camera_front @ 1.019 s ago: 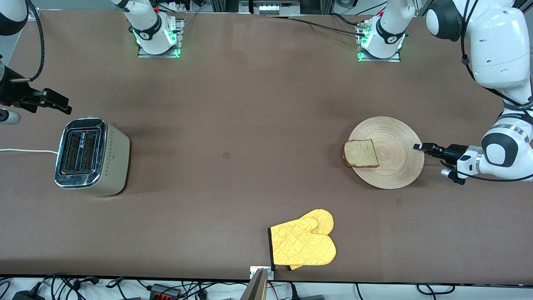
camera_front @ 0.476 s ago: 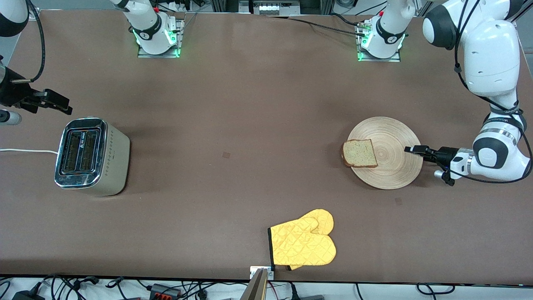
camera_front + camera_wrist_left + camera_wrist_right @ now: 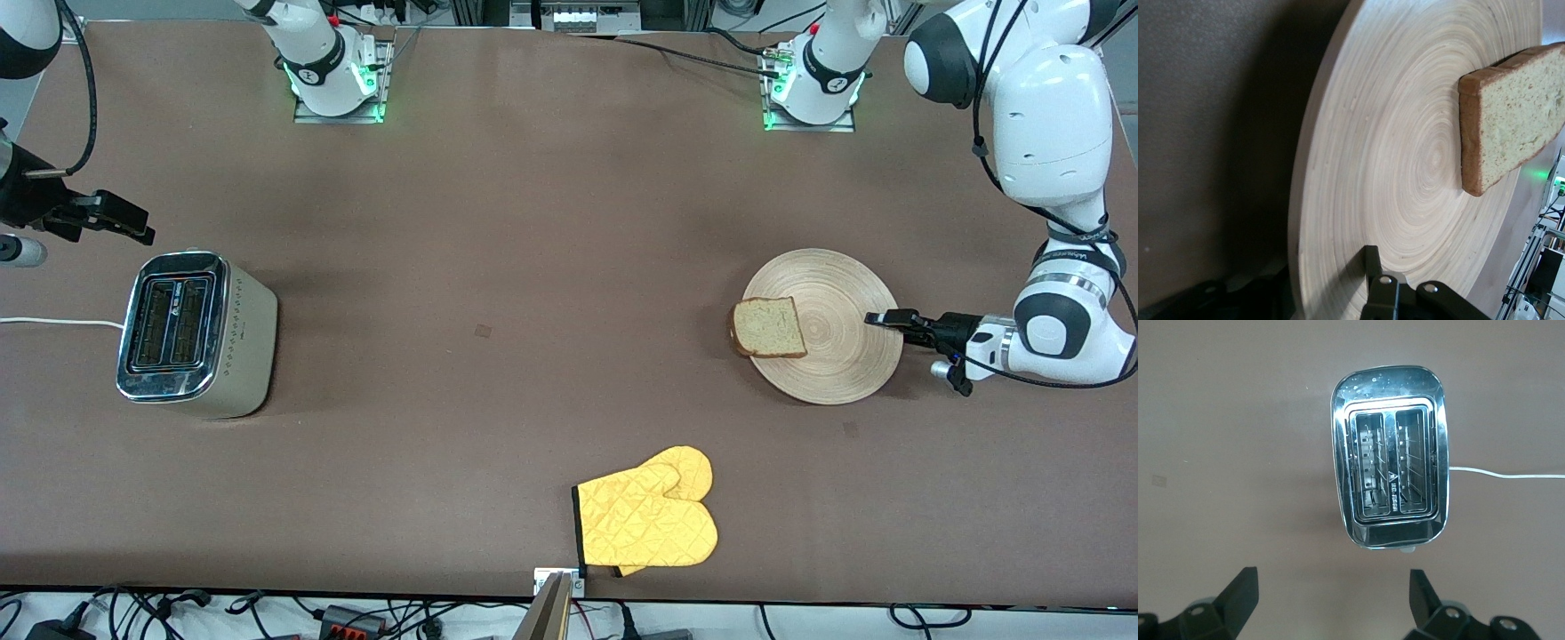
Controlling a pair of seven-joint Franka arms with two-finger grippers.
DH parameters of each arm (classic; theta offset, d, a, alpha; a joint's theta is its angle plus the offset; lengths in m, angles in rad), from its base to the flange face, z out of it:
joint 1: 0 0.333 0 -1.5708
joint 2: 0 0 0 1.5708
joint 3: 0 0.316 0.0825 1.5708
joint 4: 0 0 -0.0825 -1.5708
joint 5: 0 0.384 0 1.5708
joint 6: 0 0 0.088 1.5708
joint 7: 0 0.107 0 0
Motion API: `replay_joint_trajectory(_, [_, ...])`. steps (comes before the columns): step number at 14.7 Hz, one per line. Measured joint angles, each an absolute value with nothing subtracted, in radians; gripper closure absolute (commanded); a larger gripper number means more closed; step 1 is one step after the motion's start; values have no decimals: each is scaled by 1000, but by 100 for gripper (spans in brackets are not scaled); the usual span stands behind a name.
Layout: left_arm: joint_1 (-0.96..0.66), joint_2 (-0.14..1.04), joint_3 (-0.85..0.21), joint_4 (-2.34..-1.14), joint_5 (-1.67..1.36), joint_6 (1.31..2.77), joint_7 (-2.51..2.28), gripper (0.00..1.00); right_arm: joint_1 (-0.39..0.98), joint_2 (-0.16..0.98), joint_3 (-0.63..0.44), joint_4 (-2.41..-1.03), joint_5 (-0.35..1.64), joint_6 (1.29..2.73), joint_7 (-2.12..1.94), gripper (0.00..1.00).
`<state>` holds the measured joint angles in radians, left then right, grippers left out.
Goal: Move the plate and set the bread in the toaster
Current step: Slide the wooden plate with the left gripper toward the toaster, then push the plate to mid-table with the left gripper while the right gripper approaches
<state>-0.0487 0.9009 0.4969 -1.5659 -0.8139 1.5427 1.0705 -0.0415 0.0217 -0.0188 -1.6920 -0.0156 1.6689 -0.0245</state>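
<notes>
The left hand has its part-open fingers around the rim of the big round wooden plate carrying brown bread. The right hand hangs wide open above the shiny silver toaster.

open table between toaster, plate

High front view — 2 close wrist views.

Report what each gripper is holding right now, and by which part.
The left gripper holds nothing yet, its part-open fingers around the wooden plate's rim, at the left arm's end. The right gripper, open above the toaster, holds nothing.
</notes>
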Motion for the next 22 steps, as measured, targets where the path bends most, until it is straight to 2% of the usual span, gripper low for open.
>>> replay_joint_trajectory(6, [-46,898,499,-1557,-825,1510,1112,99,-41,22,-19,-1692,-16,1669,-25,0])
replay_joint_trajectory(12, [-50,900,498,-1504,-837,1389,1112,100,-42,22,-19,-1692,-16,1669,-25,0])
replay_joint_trajectory(17, [-72,907,495,-1467,-974,1266,1010,100,-42,22,-19,-1692,-16,1668,-25,0])
replay_joint_trajectory(22, [-120,914,449,-1464,-1100,1233,912,100,-42,22,-19,-1692,-16,1668,-25,0])
